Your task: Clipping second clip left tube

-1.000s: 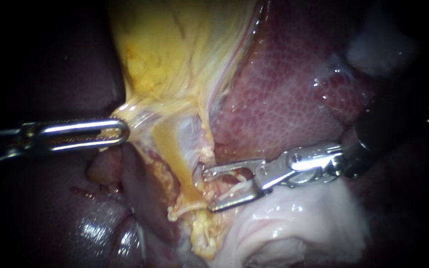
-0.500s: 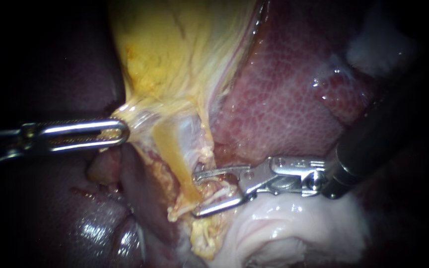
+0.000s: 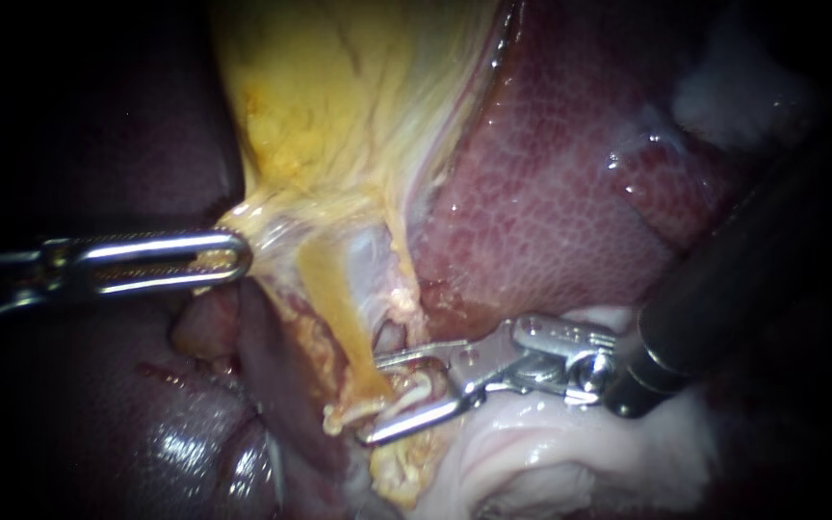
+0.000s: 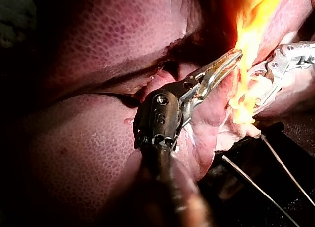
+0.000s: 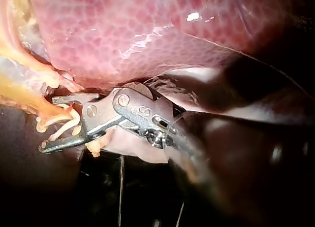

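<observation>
The left instrument [image 3: 228, 258] is clamping its jaws on the gallbladder [image 3: 339, 116] edge, while the right instrument [image 3: 374, 401] is holding its jaws apart around a pale clip [image 3: 420, 385].

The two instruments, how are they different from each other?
The left instrument lies level, coming in from the left; the right instrument slants down from the upper right. The left instrument's jaws are shut on the gallbladder's edge; the right instrument's jaws stand open, with a gap between them. The left instrument's jaws are slotted loops; the right instrument's are thin prongs. Both are shiny metal.
</observation>
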Action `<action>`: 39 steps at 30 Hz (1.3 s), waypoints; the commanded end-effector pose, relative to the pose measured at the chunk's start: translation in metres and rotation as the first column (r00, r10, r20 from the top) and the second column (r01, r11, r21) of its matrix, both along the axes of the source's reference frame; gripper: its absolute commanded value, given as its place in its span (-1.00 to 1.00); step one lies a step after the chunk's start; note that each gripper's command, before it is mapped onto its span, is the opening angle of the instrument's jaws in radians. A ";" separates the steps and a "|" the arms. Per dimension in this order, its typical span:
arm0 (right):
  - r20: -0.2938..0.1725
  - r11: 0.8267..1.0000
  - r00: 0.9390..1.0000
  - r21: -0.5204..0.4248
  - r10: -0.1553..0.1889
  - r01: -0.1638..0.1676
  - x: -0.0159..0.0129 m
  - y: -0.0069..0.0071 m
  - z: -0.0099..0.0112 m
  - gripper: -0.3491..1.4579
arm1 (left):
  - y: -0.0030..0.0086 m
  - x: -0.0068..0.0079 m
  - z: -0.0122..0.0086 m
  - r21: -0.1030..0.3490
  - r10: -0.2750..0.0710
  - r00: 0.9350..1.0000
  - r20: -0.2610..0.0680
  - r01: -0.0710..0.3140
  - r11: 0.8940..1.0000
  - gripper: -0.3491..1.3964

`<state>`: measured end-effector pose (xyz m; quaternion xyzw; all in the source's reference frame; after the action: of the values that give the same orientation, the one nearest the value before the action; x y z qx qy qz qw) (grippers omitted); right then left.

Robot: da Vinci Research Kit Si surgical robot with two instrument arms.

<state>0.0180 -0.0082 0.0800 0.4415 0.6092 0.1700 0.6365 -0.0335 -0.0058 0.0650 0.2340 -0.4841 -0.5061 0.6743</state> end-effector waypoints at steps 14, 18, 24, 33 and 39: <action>-0.007 1.000 1.000 -0.006 -0.010 0.010 0.0031 -0.0015 0.0011 -0.08 | 0.0002 0.0000 0.0006 0.002 0.004 1.000 -0.001 -0.004 1.000 -1.00; -0.004 1.000 1.000 -0.003 -0.010 0.010 0.0035 -0.0016 0.0013 -0.11 | 0.0002 0.0000 0.0004 0.001 0.003 1.000 -0.001 -0.003 1.000 -1.00; -0.004 1.000 1.000 -0.001 -0.010 0.010 0.0034 -0.0013 0.0015 -0.30 | 0.0001 -0.0001 0.0003 0.002 0.002 1.000 -0.001 -0.002 1.000 -1.00; -0.012 0.999 0.999 0.025 -0.029 0.030 0.0022 -0.0004 0.0007 -1.00 | 0.0001 -0.0001 0.0003 0.002 0.002 1.000 -0.001 -0.002 1.000 -1.00; -0.011 0.999 1.000 0.024 -0.027 0.027 0.0020 -0.0002 0.0011 -1.00 | 0.0000 -0.0001 0.0001 0.002 0.002 1.000 -0.001 -0.002 1.000 -1.00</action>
<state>0.0200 -0.0084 0.0811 0.4584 0.6042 0.1663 0.6302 -0.0336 -0.0058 0.0651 0.2349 -0.4829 -0.5059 0.6751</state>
